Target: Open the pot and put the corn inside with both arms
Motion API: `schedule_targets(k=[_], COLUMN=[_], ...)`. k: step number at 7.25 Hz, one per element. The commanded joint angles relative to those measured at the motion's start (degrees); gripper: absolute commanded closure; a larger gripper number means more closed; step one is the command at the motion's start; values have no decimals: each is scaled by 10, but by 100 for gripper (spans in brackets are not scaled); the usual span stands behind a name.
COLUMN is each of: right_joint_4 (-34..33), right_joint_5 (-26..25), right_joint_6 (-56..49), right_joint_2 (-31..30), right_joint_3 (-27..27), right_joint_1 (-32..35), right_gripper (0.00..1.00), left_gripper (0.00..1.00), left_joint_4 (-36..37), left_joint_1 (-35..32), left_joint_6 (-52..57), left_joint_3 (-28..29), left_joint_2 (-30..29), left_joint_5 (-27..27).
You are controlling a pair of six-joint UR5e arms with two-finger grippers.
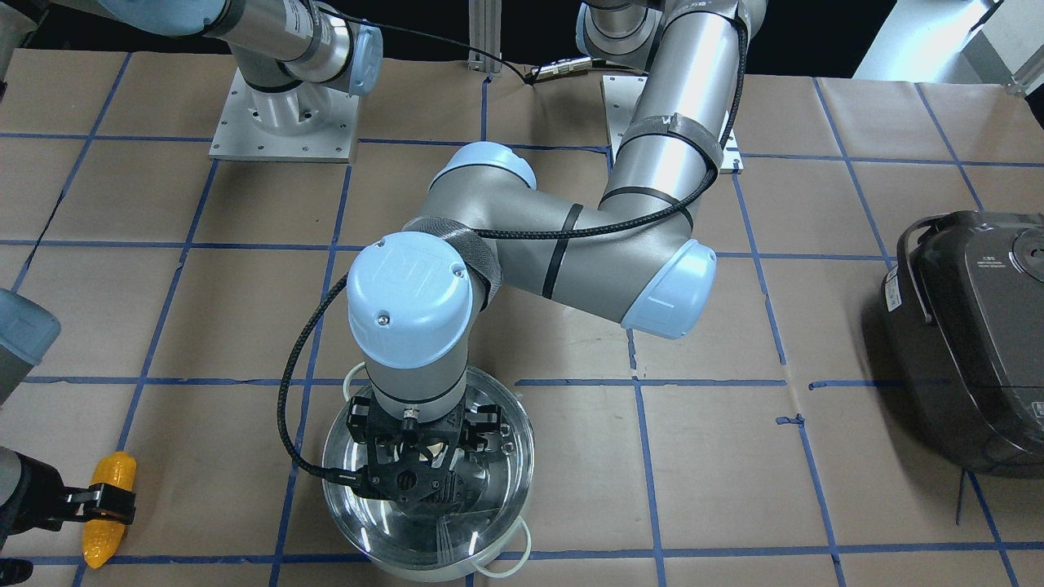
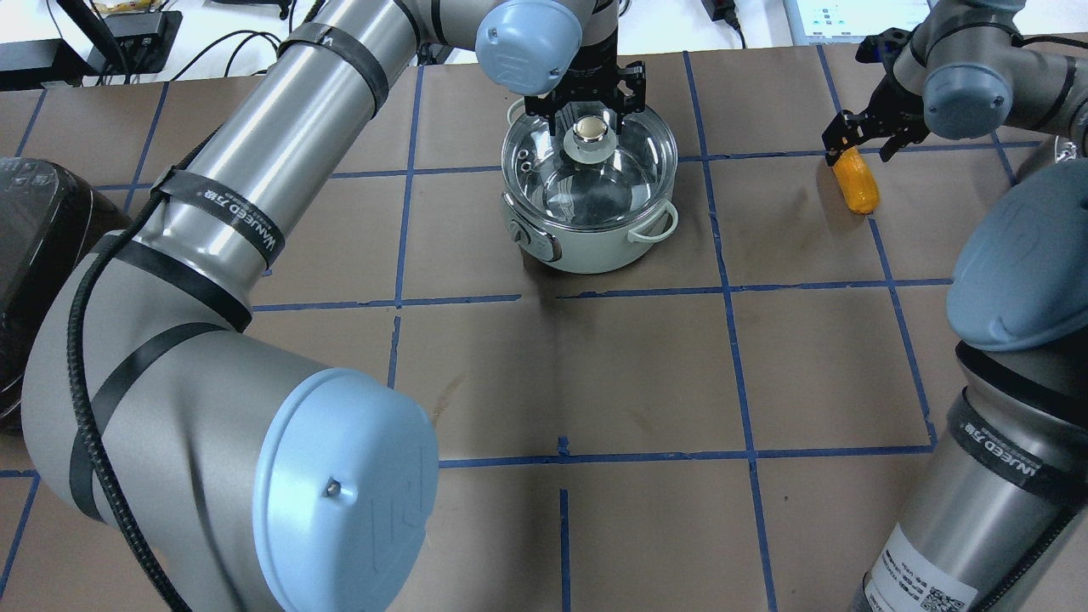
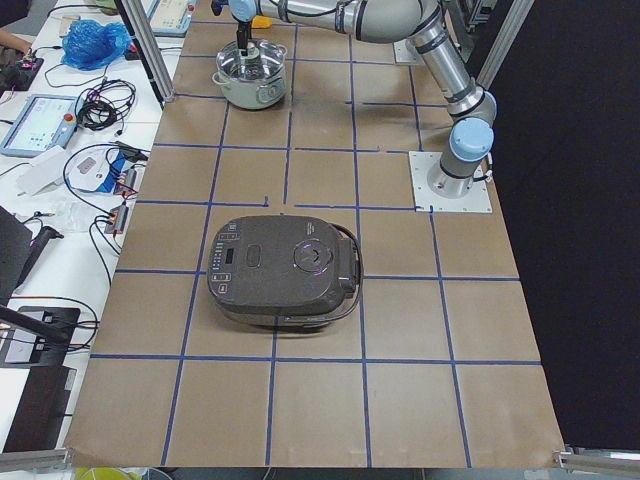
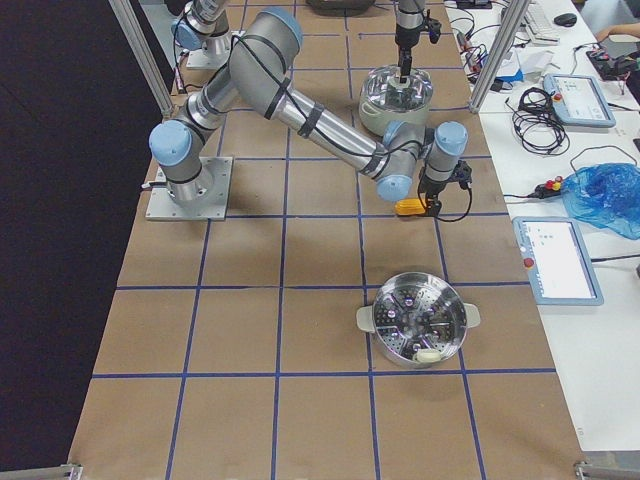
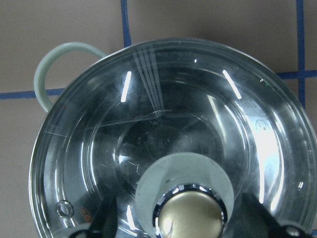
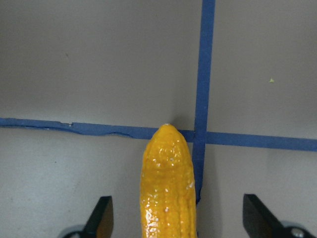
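Left wrist view: the knob [image 5: 190, 215] of the glass lid [image 5: 163, 134] sits at the bottom centre of the frame, between two dark fingers [image 5: 106, 220]. A gap shows on each side of the knob. The front-facing view hides this knob behind the left wrist, while the overhead view shows it under the left pincer [image 2: 588, 119]. State of the left pincer: jaws apart, straddling the knob, no contact visible.

The pot [image 2: 586, 234] stands on the desk [image 2: 646, 374] at the upper centre of the overhead frame, with the lid seated on it.

Right wrist view: the corn [image 6: 167, 168] lies on the desk at the bottom centre, its tip at a crossing of blue tape lines. The right pincer [image 6: 177, 218] has its jaws wide apart, one on each side of the cob and clear of it. In the overhead view the corn lies at the upper right.

Only the exterior right view shows a steel steamer basket [image 4: 420, 325] at its lower centre. The exterior left view shows the whole dark rice cooker [image 3: 285, 270] at mid-frame
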Motion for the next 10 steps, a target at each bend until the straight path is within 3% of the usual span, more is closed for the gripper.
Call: schedule_targets(k=[1, 2, 3, 4, 5, 7, 9, 10], right_joint_4=[-15, -9, 5, 9, 19, 33, 57, 57], right_joint_5=[-16, -15, -16, -15, -16, -14, -18, -48], right_joint_6=[3, 10, 22, 23, 27, 51, 120, 156], right_joint_2=[1, -1, -3, -5, -11, -59, -97, -98], right_joint_3=[21, 22, 23, 23, 22, 10, -19, -26], right_joint_1=[0, 0, 2, 2, 4, 27, 147, 202], right_gripper=[15, 31, 57, 75, 85, 86, 86, 86], left_gripper=[88, 90, 90, 90, 90, 90, 90, 90], left_joint_4=[-6, -8, -11, -51, -86, -103, -89, -67], left_joint_1=[-1, -1, -1, 0, 16, 123, 197, 230], left_joint_6=[-2, -1, -1, 4, 47, 127, 262, 280], left_joint_3=[0, 1, 3, 7, -4, -21, -57, -85], left_joint_2=[4, 9, 20, 56, 90, 95, 98, 98], left_joint_5=[0, 1, 2, 3, 9, -20, -13, -13])
